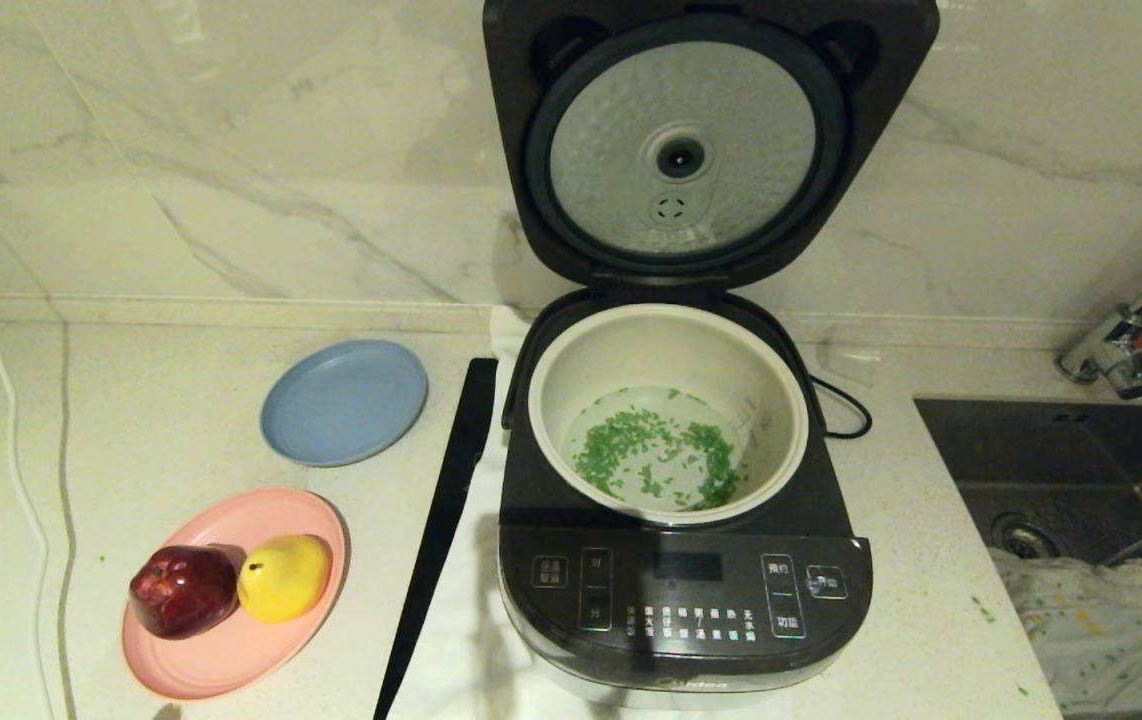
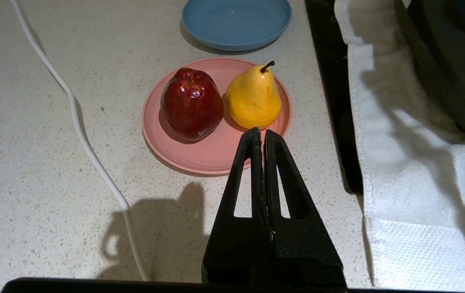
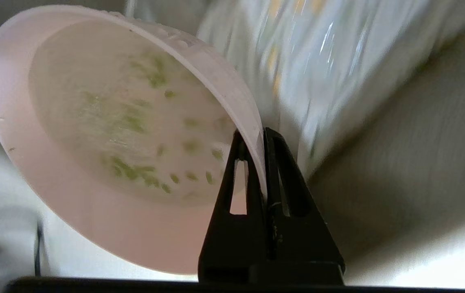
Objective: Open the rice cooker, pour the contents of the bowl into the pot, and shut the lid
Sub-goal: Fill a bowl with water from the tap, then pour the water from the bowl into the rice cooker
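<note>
Nearest: left gripper (image 2: 262, 132), fingers pressed together and empty, parked above counter near pink plate (image 2: 212, 156). Right gripper (image 3: 259, 136) pinching rim of tilted bowl (image 3: 114, 122), few green bits clinging; over sink (image 1: 1061, 460), clear of cooker. Pot (image 1: 669, 340) holding contents (image 1: 656, 455) inside rice cooker (image 1: 681, 600). Farthest: lid (image 1: 701, 140) upright, awaiting closing.

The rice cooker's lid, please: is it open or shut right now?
Open: the lid stands upright, showing the pot below.

rice cooker (image 1: 686, 600) | front base: "Midea" | panel buttons: white characters, unreadable
</note>
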